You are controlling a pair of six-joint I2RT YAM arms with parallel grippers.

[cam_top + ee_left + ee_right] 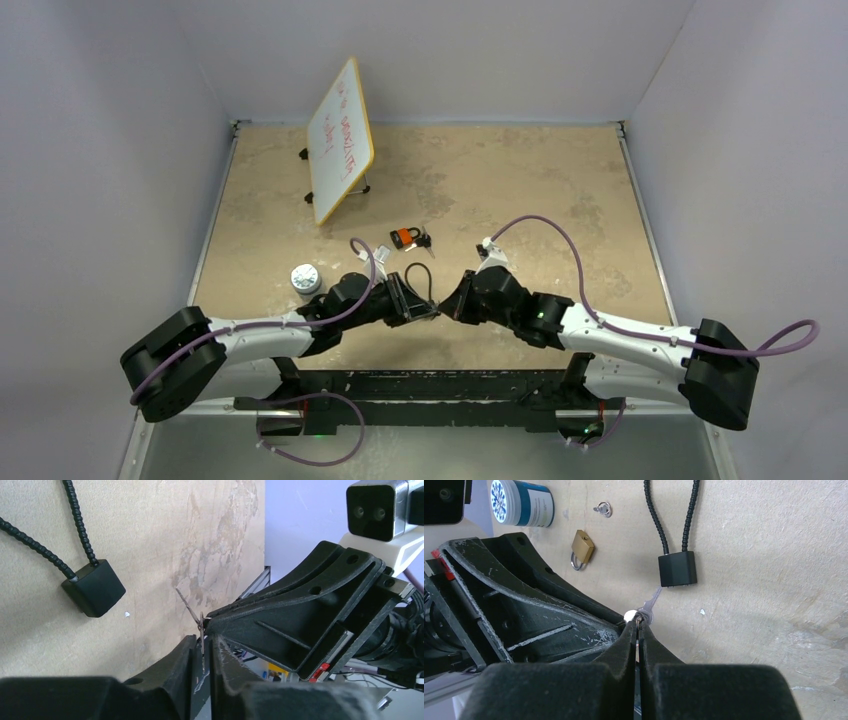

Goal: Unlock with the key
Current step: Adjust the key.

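The key (651, 605) is showing as a small, flat, silver piece, its blade pale and thin and its head carrying a white bead or tag. It is hanging in the air above the table (520, 180), near the front edge and between the two arms, with its tip pointing toward the black cable lock (678, 569) and staying well above the lock's body. The right gripper (639, 630) is clenching the head of the key, its two pads pressing flat together on the metal. The left gripper (202, 652) is meeting it head-on from the opposite side, its jaws standing nearly together around the same end of the key. A thin slit is showing on either side of the metal, so I cannot tell whether they are pinching it or only flanking it. The cable lock is lying on the table as a black block with both ends of its beaded black cable running into one face. A brass padlock (583, 547) is lying near it, and an orange padlock (404, 237) is sitting farther back with keys beside it. The only container, a white jar (521, 502) with a blue label, is standing capped by the left arm, its contents hidden.
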